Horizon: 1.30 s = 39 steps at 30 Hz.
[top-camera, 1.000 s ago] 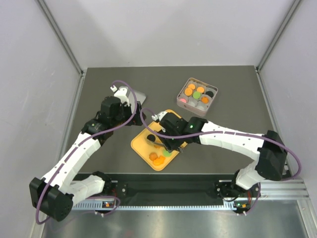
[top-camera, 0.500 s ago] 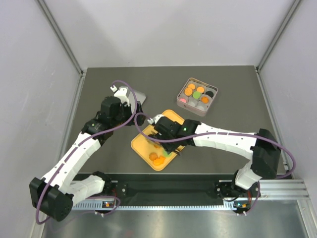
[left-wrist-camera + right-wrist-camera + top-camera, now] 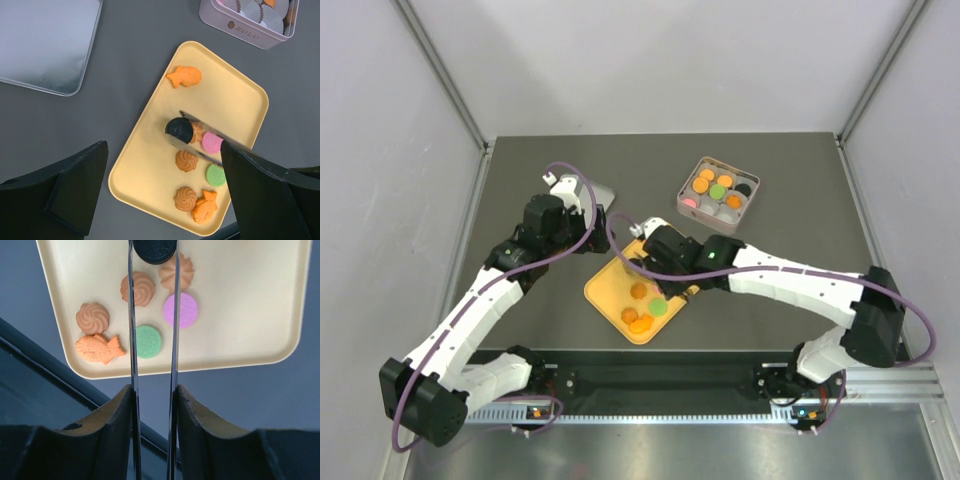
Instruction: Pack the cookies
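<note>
Pinches black cookie (image 3: 179,129) edgewise in right end effector (image 3: 152,255), thin fingers tight on both sides, over orange tray (image 3: 225,100). Holds left end effector (image 3: 162,146) spread wide, gripping nothing, above table (image 3: 130,65). Shows seven other cookies (image 3: 186,161) on tray, more in pink tin (image 3: 240,35).

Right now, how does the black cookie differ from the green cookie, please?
The black cookie is pinched between the thin blades of the right gripper; the green cookie lies free on the tray. The black cookie overlaps an orange cookie in view; the green cookie stands apart from its neighbours. Both are round discs.
</note>
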Tool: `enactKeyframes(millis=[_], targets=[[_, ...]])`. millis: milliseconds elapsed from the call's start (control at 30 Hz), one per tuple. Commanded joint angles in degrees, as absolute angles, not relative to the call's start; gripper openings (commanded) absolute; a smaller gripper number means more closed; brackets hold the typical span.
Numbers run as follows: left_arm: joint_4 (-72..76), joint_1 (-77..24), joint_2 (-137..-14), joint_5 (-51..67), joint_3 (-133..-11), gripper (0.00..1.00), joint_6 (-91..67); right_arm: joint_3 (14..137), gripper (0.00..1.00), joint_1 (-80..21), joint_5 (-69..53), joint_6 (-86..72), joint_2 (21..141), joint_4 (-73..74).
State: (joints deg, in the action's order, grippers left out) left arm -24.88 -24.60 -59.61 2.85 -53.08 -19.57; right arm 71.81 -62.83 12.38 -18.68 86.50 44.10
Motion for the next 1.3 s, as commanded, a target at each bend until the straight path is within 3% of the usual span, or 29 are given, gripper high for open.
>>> enactKeyframes(millis=[0,300,700,1267], targets=[[-23.82,-24.26,-58.18,2.02,-52.91,0.99,-19.6,74.18,0.27,-60.56,14.06,-18.99,80.78,43.42],[-23.82,-24.26,-58.1,1.84,-52.91,0.99,-19.6,73.21,0.27,-51.25,13.8,-16.97,75.85,44.12],[-23.91,-24.26,-58.45,1.93,-52.91,0.99,-19.6,73.3,0.27,-29.98,12.74,-12.74,76.72,39.82],[-23.91,-24.17,-58.8,2.02,-52.91,0.99,-19.51,72.42,0.28,-26.46,10.2,-12.22,82.09,36.48]])
